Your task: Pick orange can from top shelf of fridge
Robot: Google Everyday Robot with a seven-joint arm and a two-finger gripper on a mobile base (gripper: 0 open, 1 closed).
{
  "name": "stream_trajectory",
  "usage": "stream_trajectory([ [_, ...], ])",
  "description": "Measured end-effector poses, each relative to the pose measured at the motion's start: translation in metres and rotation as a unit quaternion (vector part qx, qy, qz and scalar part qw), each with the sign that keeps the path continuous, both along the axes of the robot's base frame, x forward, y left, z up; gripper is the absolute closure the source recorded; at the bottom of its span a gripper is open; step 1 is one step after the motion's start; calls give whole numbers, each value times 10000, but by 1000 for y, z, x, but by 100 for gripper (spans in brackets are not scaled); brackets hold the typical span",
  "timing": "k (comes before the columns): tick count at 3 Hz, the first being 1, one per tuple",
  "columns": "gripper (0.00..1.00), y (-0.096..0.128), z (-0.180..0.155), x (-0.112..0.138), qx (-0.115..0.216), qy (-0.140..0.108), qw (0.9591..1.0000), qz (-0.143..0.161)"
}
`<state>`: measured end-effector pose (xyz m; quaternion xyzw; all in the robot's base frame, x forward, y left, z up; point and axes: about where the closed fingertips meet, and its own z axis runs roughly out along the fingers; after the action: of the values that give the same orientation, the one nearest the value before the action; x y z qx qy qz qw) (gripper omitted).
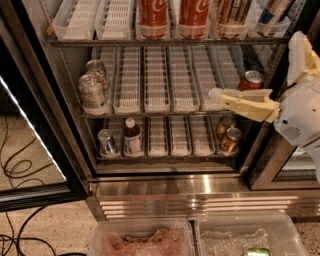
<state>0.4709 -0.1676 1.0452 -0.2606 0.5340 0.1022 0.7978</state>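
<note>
The fridge (200, 187) stands open before me. Its top shelf (170, 42) carries white slotted lanes. The orange can (233, 15) stands on it towards the right, next to two red Coca-Cola cans (194, 14); its top is cut off by the frame edge. My gripper (216, 95) is cream-coloured and reaches in from the right at the height of the middle rack. It is below the orange can and a little to its right, well apart from it, and holds nothing that I can see.
Pale silver cans (92, 91) stand at the left of the middle rack and a red can (250, 80) at its right, just behind my gripper. The bottom rack holds a bottle (132, 138) and amber cans (229, 139). The open door (30, 125) is at left, with cables (15, 167) on the floor and plastic bins (142, 239) below.
</note>
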Motion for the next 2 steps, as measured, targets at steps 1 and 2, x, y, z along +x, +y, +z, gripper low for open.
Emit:
stream_trajectory([
  [1,0,46,9,21,-61,-63,9991,405],
  [2,0,47,9,18,-18,-84,9993,361],
])
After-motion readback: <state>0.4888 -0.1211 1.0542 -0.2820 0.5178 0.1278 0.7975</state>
